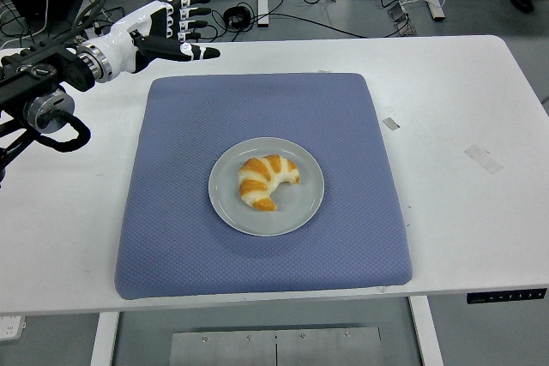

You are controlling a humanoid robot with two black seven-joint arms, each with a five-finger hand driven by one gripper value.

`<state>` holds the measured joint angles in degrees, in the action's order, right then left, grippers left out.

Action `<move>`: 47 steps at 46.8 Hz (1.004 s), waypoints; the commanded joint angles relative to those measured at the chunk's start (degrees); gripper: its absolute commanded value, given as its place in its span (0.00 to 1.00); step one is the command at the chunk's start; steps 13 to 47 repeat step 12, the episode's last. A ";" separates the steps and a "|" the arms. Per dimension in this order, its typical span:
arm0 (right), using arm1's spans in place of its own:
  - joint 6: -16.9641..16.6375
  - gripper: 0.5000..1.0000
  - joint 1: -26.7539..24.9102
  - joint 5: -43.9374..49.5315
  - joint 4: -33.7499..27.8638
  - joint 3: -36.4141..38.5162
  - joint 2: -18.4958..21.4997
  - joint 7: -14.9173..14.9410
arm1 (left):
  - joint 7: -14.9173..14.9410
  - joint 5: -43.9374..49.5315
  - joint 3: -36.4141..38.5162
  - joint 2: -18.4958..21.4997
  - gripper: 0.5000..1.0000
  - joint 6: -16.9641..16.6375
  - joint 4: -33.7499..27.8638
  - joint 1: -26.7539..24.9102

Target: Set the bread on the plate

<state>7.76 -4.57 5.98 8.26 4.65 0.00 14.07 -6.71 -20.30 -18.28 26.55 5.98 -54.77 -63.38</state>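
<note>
A golden croissant lies on a round grey plate in the middle of a blue mat. My left hand is white with black fingertips. It hovers over the table's far left corner, beyond the mat's back left corner and well away from the plate. Its fingers are spread and hold nothing. The right arm is out of view.
The white table has small tape marks on the right side. Cables and desk legs lie on the floor behind the table.
</note>
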 commanded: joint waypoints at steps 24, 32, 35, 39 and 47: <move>-0.02 1.00 -0.18 0.00 0.00 0.00 0.00 -0.01 | 0.03 0.00 0.00 -0.01 0.93 0.18 -0.08 -0.08; -0.02 1.00 -0.18 0.00 0.00 0.00 0.00 -0.01 | 0.03 0.00 0.00 -0.01 0.93 0.18 -0.08 -0.08; -0.02 1.00 -0.18 0.00 0.00 0.00 0.00 -0.01 | 0.03 0.00 0.00 -0.01 0.93 0.18 -0.08 -0.08; -0.02 1.00 -0.18 0.00 0.00 0.00 0.00 -0.01 | 0.03 0.00 0.00 -0.01 0.93 0.18 -0.08 -0.08; -0.02 1.00 -0.18 0.00 0.00 0.00 0.00 -0.01 | 0.03 0.00 0.00 -0.01 0.93 0.18 -0.08 -0.08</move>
